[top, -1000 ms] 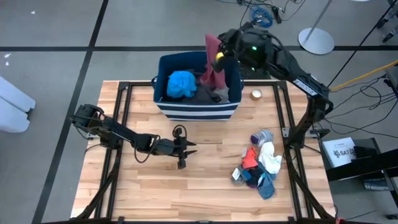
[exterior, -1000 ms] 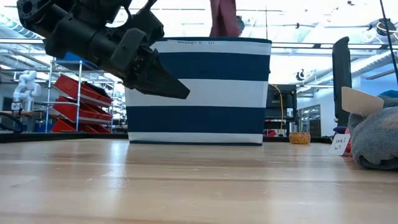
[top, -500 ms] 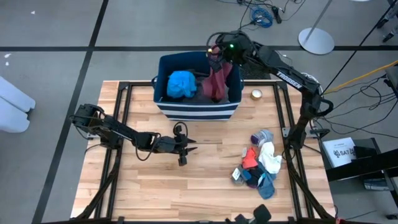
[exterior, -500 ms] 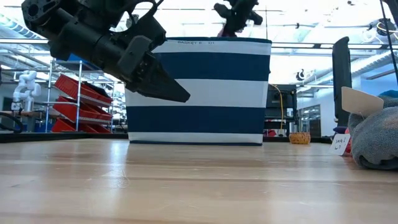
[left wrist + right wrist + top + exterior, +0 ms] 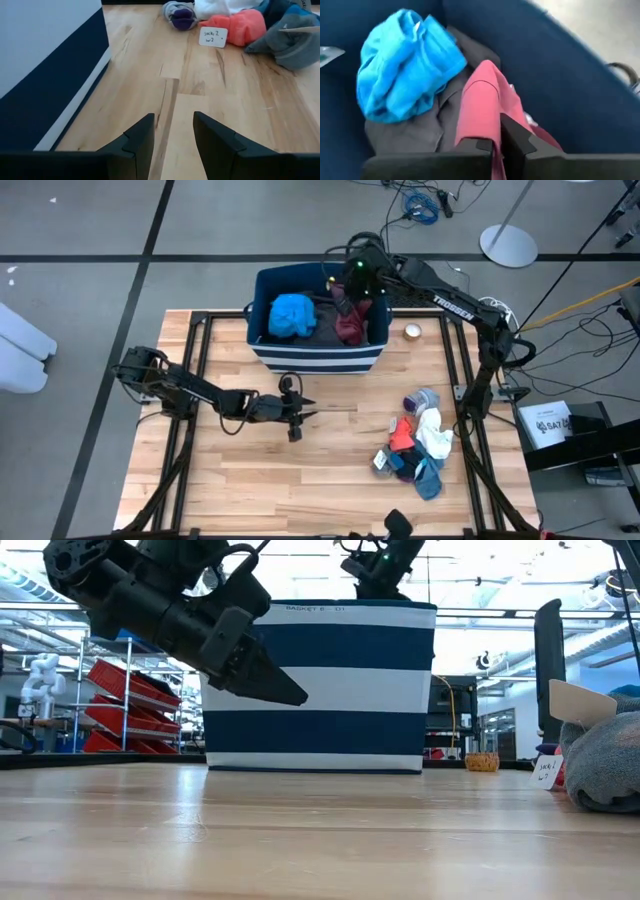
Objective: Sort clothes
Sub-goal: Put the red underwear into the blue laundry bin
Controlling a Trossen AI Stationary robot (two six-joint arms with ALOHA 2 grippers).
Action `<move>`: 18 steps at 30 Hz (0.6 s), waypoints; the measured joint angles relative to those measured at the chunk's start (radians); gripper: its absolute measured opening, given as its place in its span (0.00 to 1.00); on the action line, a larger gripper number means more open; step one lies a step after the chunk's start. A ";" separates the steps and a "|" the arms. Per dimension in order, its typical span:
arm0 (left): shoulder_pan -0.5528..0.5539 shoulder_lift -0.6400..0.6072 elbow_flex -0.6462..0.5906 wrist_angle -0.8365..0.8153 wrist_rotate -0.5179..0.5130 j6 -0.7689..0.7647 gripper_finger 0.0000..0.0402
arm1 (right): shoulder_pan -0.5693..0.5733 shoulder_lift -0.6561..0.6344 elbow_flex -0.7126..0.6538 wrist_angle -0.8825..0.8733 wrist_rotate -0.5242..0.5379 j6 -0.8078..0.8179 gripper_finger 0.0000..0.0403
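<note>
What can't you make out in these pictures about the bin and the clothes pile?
- Bin contents: low view, hidden by its striped wall.
- Clothes pile: high view, single garments too small and tangled to count; low view, cut off by the edge.
- Card writing: left wrist view, too small to read surely.
</note>
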 joint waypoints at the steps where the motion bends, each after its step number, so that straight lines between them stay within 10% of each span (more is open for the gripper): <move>1: 0.002 0.000 0.000 0.000 0.000 0.000 0.36 | 0.000 0.000 0.000 -0.011 -0.009 0.002 0.04; 18: 0.003 0.000 0.000 0.001 0.001 0.006 0.36 | 0.000 0.000 0.000 -0.284 0.051 0.088 0.40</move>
